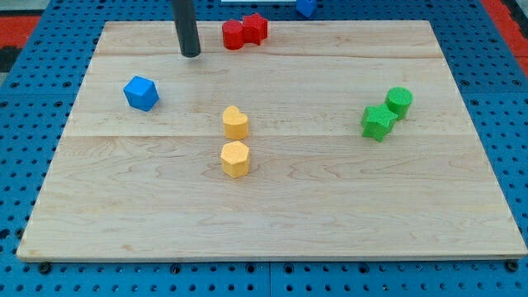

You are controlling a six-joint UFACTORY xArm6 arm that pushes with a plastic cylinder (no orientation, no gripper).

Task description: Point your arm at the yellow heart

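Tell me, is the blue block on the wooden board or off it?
On. The blue block sits inside the wooden board, near its left edge.

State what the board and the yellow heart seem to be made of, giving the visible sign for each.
Board: pale wood, matt finish; grain lines and plank seams show.
Yellow heart: probably moulded plastic, though painted wood is possible; even, saturated colour, smooth faces with a slight sheen.

The worktop [272, 198] is pale wood, smooth, with visible grain and plank seams. The yellow heart [235, 122] and blue cube [141, 93] look like matt plastic. My tip [190, 54] ends a dark, matt rod.
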